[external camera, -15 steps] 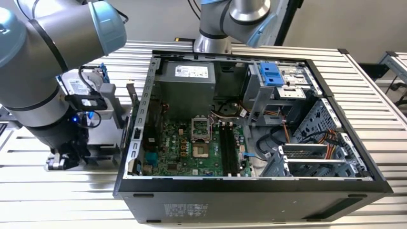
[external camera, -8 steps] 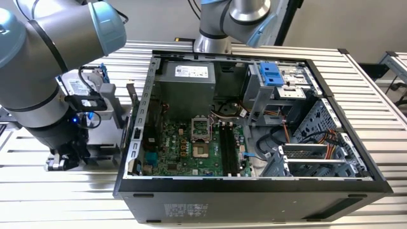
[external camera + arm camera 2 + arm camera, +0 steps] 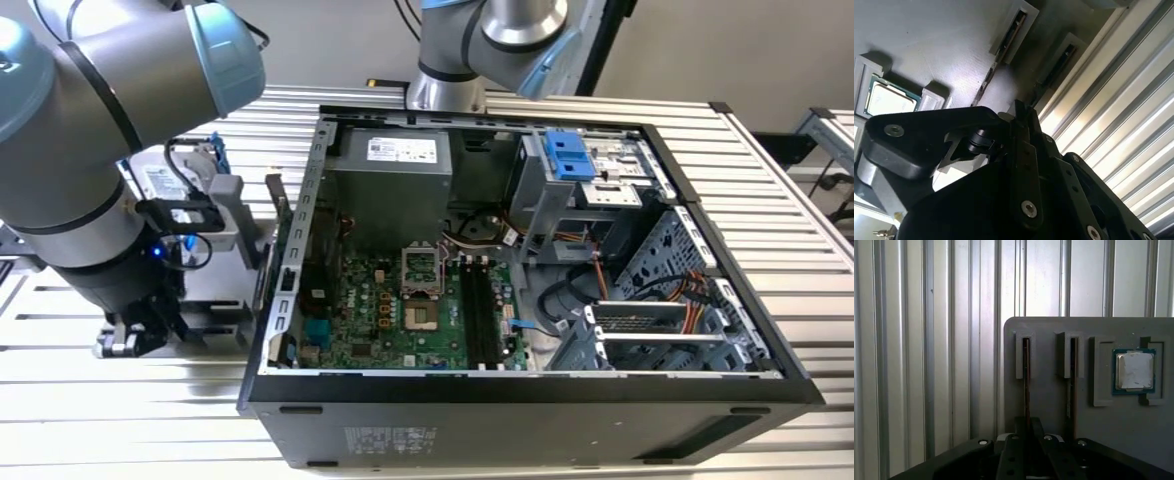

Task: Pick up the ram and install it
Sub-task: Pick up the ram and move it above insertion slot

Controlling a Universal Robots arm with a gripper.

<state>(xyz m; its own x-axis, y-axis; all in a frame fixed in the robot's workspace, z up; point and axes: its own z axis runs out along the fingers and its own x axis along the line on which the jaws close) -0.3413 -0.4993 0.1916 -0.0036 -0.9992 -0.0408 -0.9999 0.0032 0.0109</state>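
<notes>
In the first wrist view the gripper (image 3: 1028, 422) is clamped on the ram (image 3: 1026, 375), which stands on edge in the grey tray (image 3: 1049, 405), in the slot (image 3: 1019, 357) nearest that tray's edge.

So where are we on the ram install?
Done: nothing seated; the motherboard's black slots look empty. In hand: the end effector sits at the ram, which stands on edge in the gray holder tray, not lifted out. Left: pull it out, carry it to the case, seat it.
</notes>
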